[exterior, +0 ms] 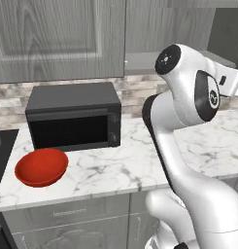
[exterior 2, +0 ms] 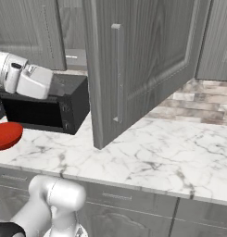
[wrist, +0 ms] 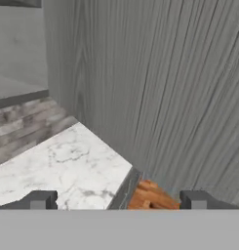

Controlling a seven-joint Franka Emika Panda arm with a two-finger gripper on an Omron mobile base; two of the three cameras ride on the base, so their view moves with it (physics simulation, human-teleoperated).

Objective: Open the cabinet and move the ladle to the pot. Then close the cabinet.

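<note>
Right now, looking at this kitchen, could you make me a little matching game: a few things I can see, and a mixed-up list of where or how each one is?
Things:
1. wide red bowl
2. black box-shaped microwave
3. tall grey wood-grain cabinet door
4. white marble counter

States:
A. swung open over the counter
B. against the brick backsplash
C. near the counter's front edge
D. bearing the bowl and microwave

Pairs: 1-C, 2-B, 3-A, 4-D

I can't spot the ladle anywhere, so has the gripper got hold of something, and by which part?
Nothing is held: the gripper is open, nothing between its fingers, beside the swung-open cabinet door.
</note>
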